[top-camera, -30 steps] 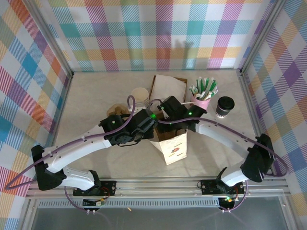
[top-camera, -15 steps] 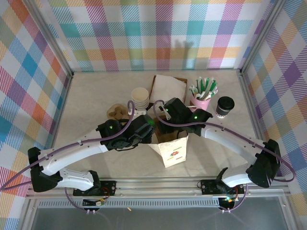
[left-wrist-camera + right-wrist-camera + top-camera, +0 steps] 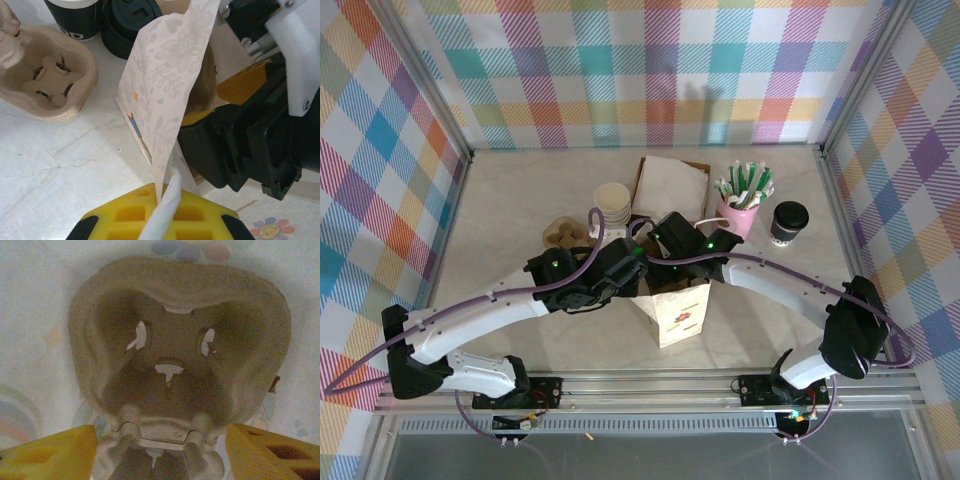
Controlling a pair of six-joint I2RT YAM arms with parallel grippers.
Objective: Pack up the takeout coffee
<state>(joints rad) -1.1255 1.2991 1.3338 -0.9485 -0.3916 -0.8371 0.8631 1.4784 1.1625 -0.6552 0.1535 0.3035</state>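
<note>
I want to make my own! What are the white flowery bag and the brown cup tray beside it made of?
The white flower-printed bag looks like thin matte paper: it folds and creases. The tan cup tray is probably moulded paper pulp: dull, rough, fibrous, with soft rounded edges.

L end effector [image 3: 162, 209] pinching paper bag [image 3: 165, 85] edge; pulp cup carrier [image 3: 50, 80] at left.

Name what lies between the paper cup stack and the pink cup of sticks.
A white sheet on a brown tray, in the top view.
</note>
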